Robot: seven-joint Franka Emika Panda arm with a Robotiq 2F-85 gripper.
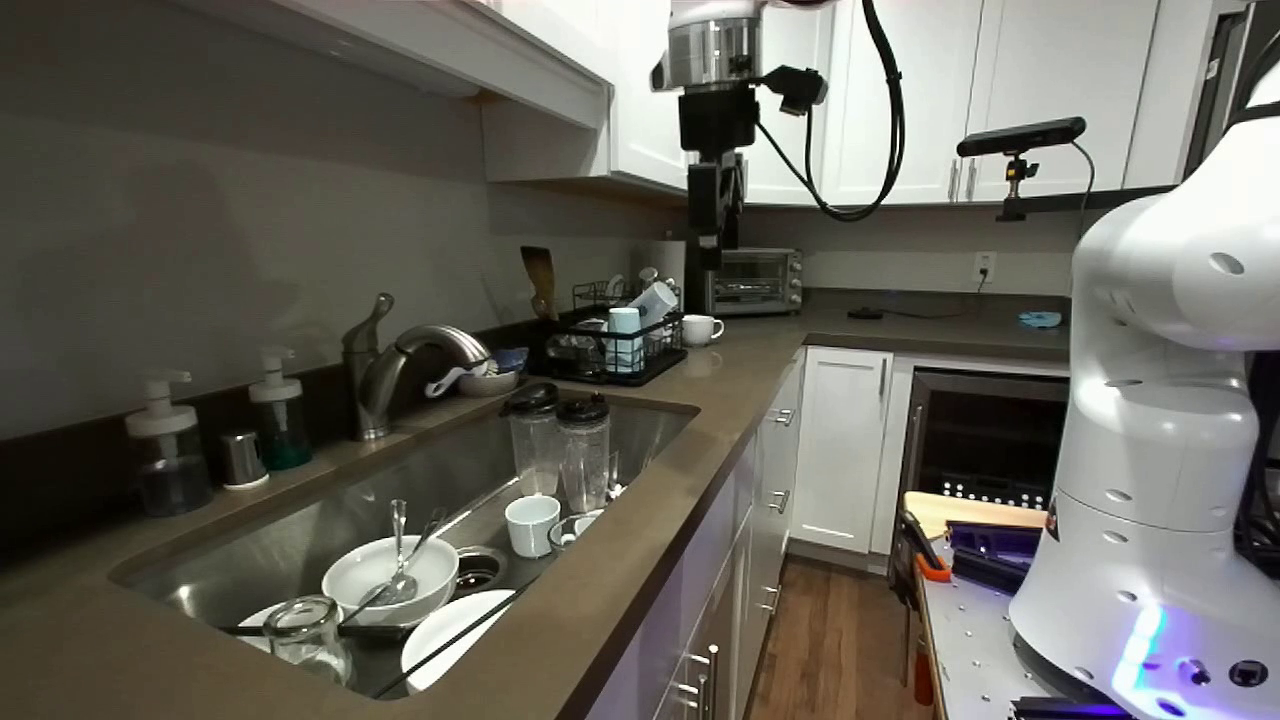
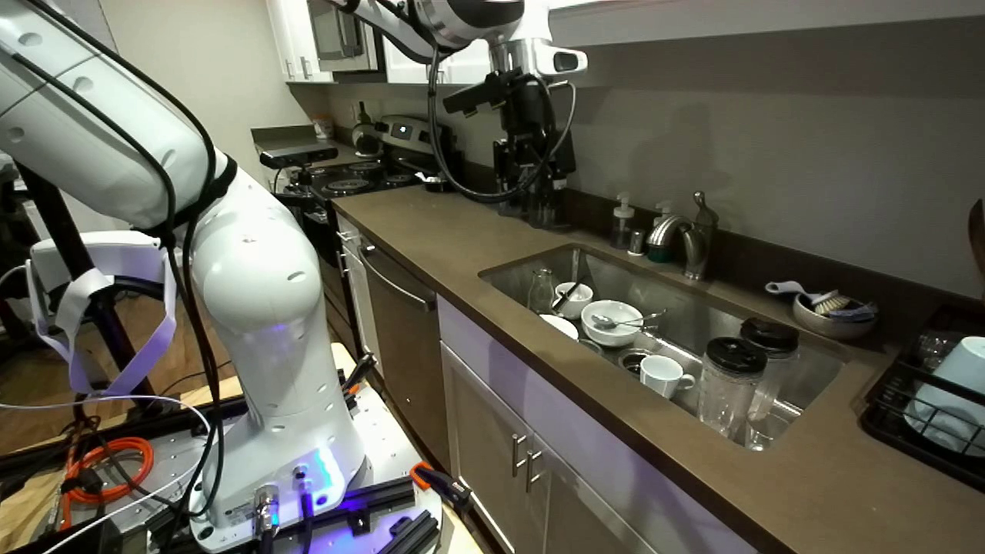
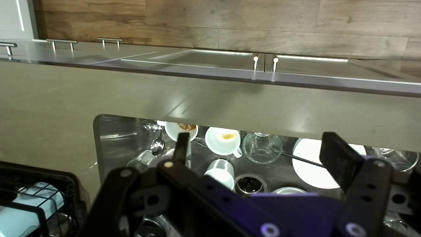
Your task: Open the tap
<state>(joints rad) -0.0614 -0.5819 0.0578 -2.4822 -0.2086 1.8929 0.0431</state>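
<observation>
Tap [image 1: 378, 395], seen in both exterior views, mounted on worktop [image 1: 620, 540] between sink [image 1: 430, 482] and wall [image 1: 250, 220], lever [image 1: 365, 335] angled upward. Pincer [image 3: 256, 144], up top: held high above sink, pointed down, spread wide, well apart from tap. And down in sink, white bowl [image 1: 352, 578] (cutlery [image 1: 399, 588] propped inside, too), white mug [image 1: 532, 527] and two clear black-lidded containers [image 1: 585, 465] spotted.

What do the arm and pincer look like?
White, rounded arm with a silver collar near the pincer, black cables, a black strap and a bluish light strip on its base. The pincer is black, with two blocky fingers.
</observation>
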